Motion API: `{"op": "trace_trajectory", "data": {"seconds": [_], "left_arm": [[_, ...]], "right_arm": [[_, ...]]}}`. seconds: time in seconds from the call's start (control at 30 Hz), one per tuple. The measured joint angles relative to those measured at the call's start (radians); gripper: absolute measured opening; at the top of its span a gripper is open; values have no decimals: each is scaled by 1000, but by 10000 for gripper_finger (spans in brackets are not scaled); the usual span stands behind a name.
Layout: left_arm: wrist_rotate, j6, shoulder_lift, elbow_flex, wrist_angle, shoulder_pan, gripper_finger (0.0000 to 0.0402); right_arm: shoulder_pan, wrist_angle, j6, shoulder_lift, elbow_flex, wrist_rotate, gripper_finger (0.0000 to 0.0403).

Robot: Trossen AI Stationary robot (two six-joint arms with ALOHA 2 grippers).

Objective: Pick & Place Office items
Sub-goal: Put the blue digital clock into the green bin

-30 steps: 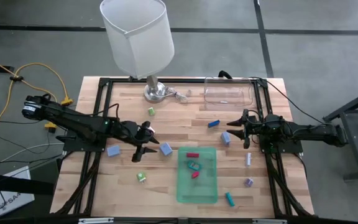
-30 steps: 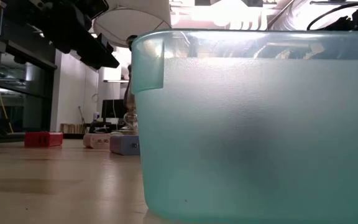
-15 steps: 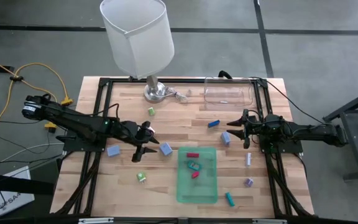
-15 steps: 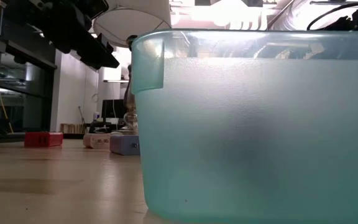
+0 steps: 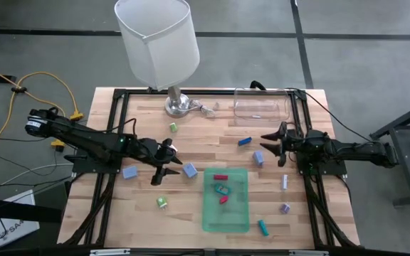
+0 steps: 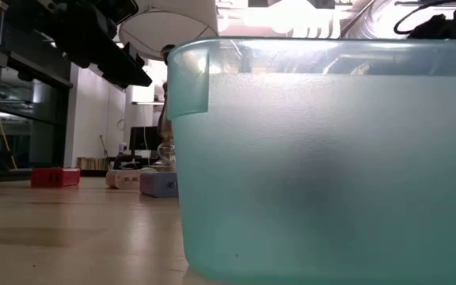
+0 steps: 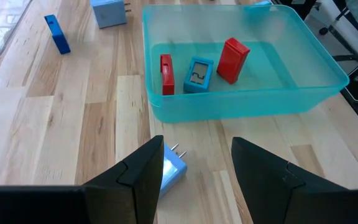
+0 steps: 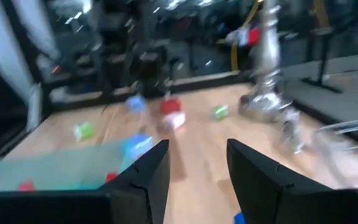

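Change since earlier: right gripper (image 5: 270,141) has shifted slightly, its fingers now pointing more toward the counter's centre; left arm unchanged.
Left gripper (image 5: 164,162): hovers left of the green tray (image 5: 241,222), fingers apart, grasping nothing; a light blue plug block (image 7: 169,172) lies just ahead of its fingertips.
Right gripper: above the counter (image 5: 198,128) near a purple block (image 5: 259,158) and a blue piece (image 5: 245,141); fingers apart, nothing between them.
Done so far: three items in the tray, namely a red stick (image 7: 166,73), a blue piece (image 7: 197,74) and a red block (image 7: 232,60).
Left to do: judged early; most office items still lie scattered, including a green piece (image 5: 161,203) and a teal stick (image 5: 263,227).
Hard to make out: low view is mostly filled by the tray wall; right wrist view is blurred, so its objects are uncertain.
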Motion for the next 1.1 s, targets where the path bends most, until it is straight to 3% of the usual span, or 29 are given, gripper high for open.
{"op": "trace_trajectory", "data": {"seconds": [0.1, 0.33, 0.83, 1.1], "left_arm": [[0, 0, 0, 0, 0, 0, 184], [0, 0, 0, 0, 0, 0, 184], [0, 0, 0, 0, 0, 0, 184], [0, 0, 0, 0, 0, 0, 184]], "right_arm": [[0, 6, 94, 0, 0, 71, 146], [0, 6, 148, 0, 0, 57, 146], [0, 120, 104, 0, 6, 5, 146], [46, 11, 7, 116, 168, -36, 146]]}}
